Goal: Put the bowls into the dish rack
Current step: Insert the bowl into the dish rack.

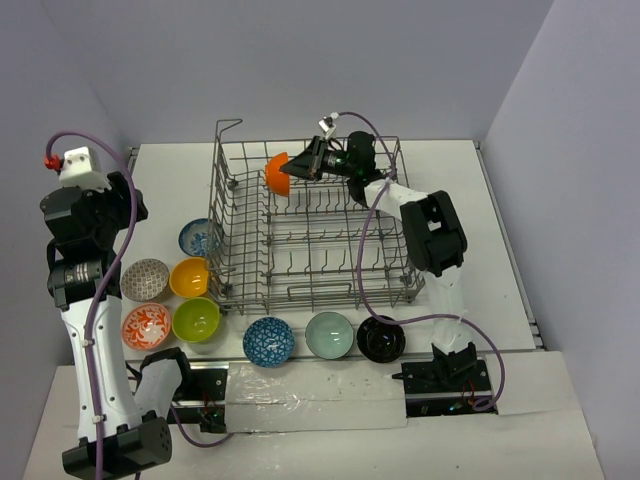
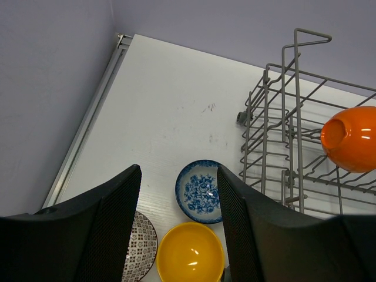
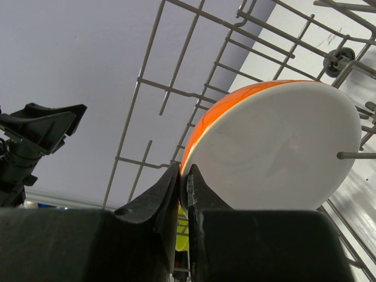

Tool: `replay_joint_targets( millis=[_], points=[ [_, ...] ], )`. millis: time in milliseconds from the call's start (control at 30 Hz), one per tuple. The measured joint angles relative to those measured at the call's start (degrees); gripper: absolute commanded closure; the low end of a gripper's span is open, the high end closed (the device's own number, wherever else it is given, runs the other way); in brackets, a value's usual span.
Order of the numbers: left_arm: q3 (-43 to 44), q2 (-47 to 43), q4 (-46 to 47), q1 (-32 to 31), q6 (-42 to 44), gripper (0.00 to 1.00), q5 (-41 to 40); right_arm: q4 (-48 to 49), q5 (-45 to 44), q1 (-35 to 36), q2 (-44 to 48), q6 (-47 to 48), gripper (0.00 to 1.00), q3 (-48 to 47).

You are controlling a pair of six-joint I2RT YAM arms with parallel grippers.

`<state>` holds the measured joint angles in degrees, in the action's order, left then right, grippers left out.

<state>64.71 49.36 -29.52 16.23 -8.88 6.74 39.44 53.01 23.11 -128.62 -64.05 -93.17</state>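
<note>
My right gripper (image 1: 303, 168) (image 3: 184, 175) is shut on the rim of an orange bowl (image 1: 277, 173) (image 3: 276, 141), white inside, held on edge over the back left part of the dish rack (image 1: 320, 300) (image 3: 176, 92). That orange bowl (image 2: 351, 138) also shows in the left wrist view. My left gripper (image 2: 178, 173) hangs open and empty, high above a blue floral bowl (image 2: 200, 191) (image 1: 197, 238) and a yellow bowl (image 2: 191, 254) (image 1: 190, 277) left of the rack.
More bowls lie on the table: a brown-patterned one (image 1: 146, 280), a red-and-white one (image 1: 146, 326), lime green (image 1: 196, 320), blue-patterned (image 1: 268, 341), pale teal (image 1: 329, 335) and black (image 1: 381, 339) along the rack's front. A raised wire loop (image 1: 228, 126) stands at the rack's back left corner.
</note>
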Motion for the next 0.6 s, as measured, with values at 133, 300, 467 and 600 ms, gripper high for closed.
replay_joint_targets(
  millis=[133,300,467,600],
  points=[
    [0.0,-0.2,0.0,0.1,0.0,0.4,0.1,0.6,0.1,-0.3,0.2,0.7,1.0,1.2],
    [0.0,-0.2,0.0,0.1,0.0,0.4,0.2,0.2,0.1,-0.8,0.9,2.3,0.98,2.6],
    [0.0,-0.2,0.0,0.1,0.0,0.4,0.5,-0.6,0.1,-1.0,1.6,4.1,0.89,3.5],
    [0.0,-0.2,0.0,0.1,0.0,0.4,0.7,-1.9,0.4,-1.0,2.0,5.7,0.74,3.6]
  ],
)
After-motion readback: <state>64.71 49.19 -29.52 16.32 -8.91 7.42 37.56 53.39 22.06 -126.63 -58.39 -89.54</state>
